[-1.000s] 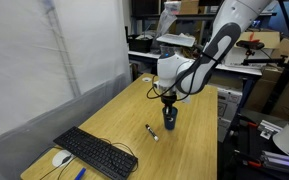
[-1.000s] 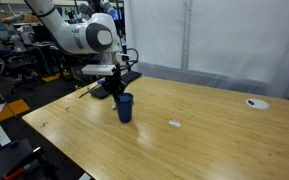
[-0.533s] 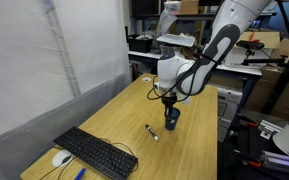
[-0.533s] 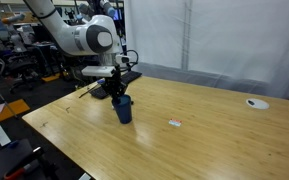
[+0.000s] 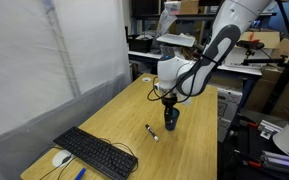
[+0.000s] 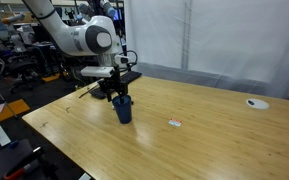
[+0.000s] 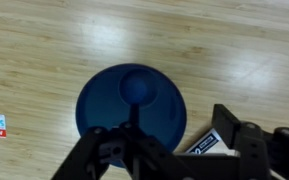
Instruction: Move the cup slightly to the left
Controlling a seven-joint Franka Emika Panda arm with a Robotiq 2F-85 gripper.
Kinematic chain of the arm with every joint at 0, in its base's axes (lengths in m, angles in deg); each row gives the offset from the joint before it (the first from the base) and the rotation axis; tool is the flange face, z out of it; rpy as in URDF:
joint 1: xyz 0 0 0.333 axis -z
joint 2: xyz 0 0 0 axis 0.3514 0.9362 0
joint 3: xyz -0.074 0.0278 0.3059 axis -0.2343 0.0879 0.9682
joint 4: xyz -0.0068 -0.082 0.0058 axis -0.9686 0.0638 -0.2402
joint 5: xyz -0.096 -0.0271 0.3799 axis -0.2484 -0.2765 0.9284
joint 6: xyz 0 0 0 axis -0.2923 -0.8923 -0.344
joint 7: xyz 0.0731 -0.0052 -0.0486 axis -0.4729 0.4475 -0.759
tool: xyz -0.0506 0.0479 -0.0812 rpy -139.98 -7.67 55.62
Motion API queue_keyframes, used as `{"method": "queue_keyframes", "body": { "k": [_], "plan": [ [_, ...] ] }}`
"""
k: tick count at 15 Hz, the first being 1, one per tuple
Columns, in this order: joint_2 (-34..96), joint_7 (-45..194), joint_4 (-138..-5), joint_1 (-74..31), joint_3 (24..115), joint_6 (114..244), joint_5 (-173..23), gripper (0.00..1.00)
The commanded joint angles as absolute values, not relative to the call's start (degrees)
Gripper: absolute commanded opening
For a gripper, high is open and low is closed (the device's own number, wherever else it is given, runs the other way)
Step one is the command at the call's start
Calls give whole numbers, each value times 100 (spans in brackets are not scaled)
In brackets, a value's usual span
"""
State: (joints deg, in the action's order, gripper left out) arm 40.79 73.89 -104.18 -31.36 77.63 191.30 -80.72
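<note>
I judge the job well along. The cup (image 7: 132, 100) stands upright on the table (image 5: 114, 115), filling the middle of the wrist view and sitting right of centre in an exterior view. My gripper (image 7: 164, 135) hangs directly over it with its jaws apart, one finger above the cup's mouth and the other outside its wall, squeezing nothing. Only finishing the release and backing away remain. I count one cup, one marker pen (image 5: 151, 132) and one keyboard.
</note>
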Motion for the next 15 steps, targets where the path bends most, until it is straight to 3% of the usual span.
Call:
{"method": "queue_keyframes", "body": {
  "k": [1, 15],
  "plan": [
    [3795, 7630, -10590, -3210, 7691, 19152, -8112, 100],
    [1908, 7972, -11240, -2985, 7803, 17968, -7997, 100]
  ]
}}
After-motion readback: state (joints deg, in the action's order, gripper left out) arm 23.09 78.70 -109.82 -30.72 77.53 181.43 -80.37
